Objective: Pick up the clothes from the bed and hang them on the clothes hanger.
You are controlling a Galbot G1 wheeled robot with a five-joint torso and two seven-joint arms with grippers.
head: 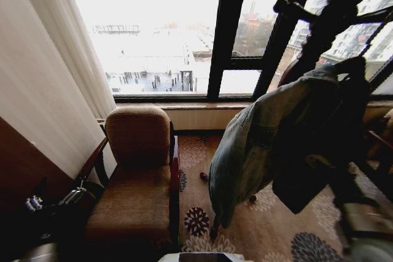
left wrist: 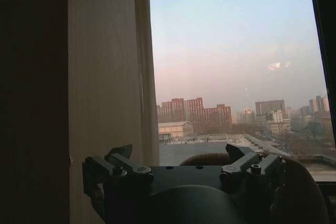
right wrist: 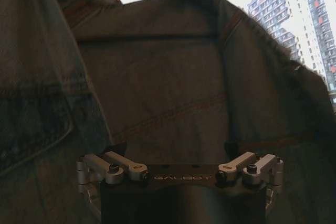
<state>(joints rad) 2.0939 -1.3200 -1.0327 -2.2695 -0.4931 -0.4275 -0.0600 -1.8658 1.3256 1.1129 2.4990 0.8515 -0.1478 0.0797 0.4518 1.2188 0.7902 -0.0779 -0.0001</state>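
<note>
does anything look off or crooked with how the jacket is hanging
The denim jacket hangs lopsided by the window: it bunches and drapes toward the armchair side, hem near the carpet. The right tool faces its open front, fingers spread; the left tool is open near the curtain.

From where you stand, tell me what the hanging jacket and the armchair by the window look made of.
Jacket: washed light-blue denim, matte, going by its faded weave and contrast seam stitching; the right hand sits open close against it. Armchair: brown, ribbed-looking upholstery, probably woven fabric, with dark glossy arms that look like polished wood.
</note>
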